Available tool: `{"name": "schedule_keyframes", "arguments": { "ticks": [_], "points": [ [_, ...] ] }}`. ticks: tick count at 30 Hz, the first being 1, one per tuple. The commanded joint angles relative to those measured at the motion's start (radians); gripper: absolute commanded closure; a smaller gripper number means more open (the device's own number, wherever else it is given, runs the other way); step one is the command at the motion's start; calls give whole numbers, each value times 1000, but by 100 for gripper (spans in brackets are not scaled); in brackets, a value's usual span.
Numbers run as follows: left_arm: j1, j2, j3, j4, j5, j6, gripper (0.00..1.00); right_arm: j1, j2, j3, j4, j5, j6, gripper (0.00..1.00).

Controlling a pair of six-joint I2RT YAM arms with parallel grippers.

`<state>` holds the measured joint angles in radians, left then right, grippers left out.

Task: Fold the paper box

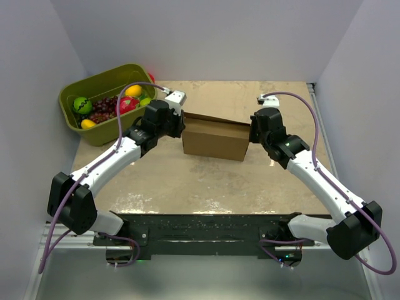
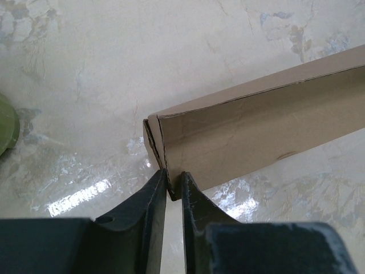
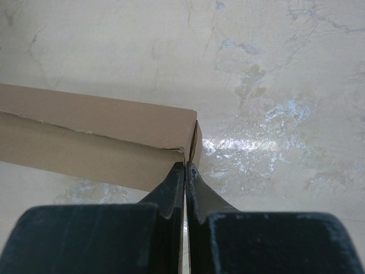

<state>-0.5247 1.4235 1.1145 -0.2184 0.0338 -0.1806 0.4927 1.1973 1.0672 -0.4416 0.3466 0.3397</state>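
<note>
The paper box (image 1: 212, 139) is plain brown cardboard and stands folded up in the middle of the table, its long side facing me. My left gripper (image 1: 182, 125) is at its left end. In the left wrist view the jaws (image 2: 175, 185) are shut on the top corner of the box's (image 2: 256, 131) end wall. My right gripper (image 1: 252, 132) is at the right end. In the right wrist view its jaws (image 3: 185, 169) are pinched almost flat on the thin end flap of the box (image 3: 97, 137). The box's far side is hidden.
An olive-green bin (image 1: 103, 100) with toy fruit stands at the back left, close behind my left arm; its rim shows in the left wrist view (image 2: 5, 128). Grey walls close in the table on three sides. The marbled tabletop (image 1: 206, 181) lies between the box and the arm bases.
</note>
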Motion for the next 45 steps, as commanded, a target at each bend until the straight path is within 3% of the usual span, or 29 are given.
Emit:
{"name": "schedule_keyframes", "arguments": {
  "ticks": [1,7,10,13,24,25,26,28,30,35,45],
  "points": [
    [-9,8,2,-19,26,-22,82,15,16,-19,-103,-50,13,100],
    [-9,18,1,-22,-27,-20,82,15,13,-19,-100,-61,12,100],
    [-9,18,-12,-9,-31,-17,88,15,15,-23,-98,-63,12,100],
    [-9,20,-22,1,-31,-20,100,17,13,-23,-98,-64,12,100],
    [-11,14,-61,5,-49,-39,100,18,13,-23,-103,-61,10,100],
    [-11,11,-62,7,-42,-40,95,17,13,-21,-103,-63,10,100],
    [-9,2,-62,11,-40,-40,78,17,13,-23,-101,-64,12,100],
    [-11,-9,-61,22,-12,-45,64,18,15,-18,-100,-67,12,100],
    [-9,-27,-50,25,-5,-43,58,17,13,-18,-100,-69,13,100],
    [-8,-28,-9,19,0,-23,54,20,12,-18,-100,-66,12,100],
    [8,11,84,14,-12,1,66,18,15,-16,-100,-67,5,100]
  ]
}}
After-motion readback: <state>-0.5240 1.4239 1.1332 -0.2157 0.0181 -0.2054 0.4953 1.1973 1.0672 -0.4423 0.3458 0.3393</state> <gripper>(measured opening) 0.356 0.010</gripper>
